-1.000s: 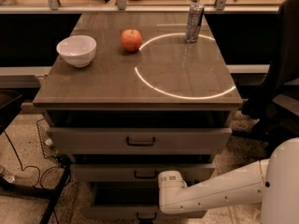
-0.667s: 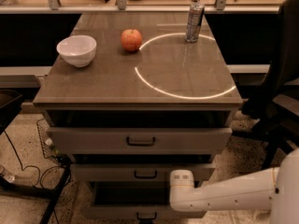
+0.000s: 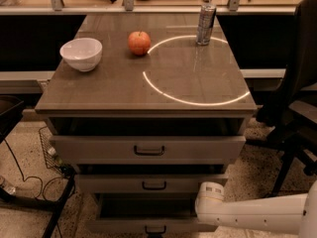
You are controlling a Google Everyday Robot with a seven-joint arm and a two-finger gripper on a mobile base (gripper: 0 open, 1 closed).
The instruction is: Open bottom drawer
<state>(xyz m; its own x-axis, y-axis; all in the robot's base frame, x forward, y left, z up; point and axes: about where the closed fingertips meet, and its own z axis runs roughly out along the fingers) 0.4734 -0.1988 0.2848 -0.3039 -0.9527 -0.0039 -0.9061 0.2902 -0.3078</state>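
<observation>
The cabinet has three stacked drawer fronts. The bottom drawer (image 3: 124, 226) is the shallow grey-beige front at the lower frame edge, with a small dark loop handle (image 3: 155, 229) at its centre. A dark gap shows above its front. My white arm (image 3: 247, 213) reaches in from the lower right, and its rounded end (image 3: 210, 202) sits just right of the bottom drawer front. My gripper is not in view, lying past the lower frame edge or hidden behind the arm.
The middle drawer (image 3: 109, 183) and the tall top drawer (image 3: 89, 150) are above. On the cabinet top (image 3: 198, 78) stand a white bowl (image 3: 80, 53), a red apple (image 3: 139, 42) and a can (image 3: 205, 24). A dark office chair (image 3: 297, 93) is at the right, cables and a wire basket (image 3: 47, 148) at the left.
My arm's end has moved to the right, away from the centre of the bottom drawer. The items on top have not moved.
</observation>
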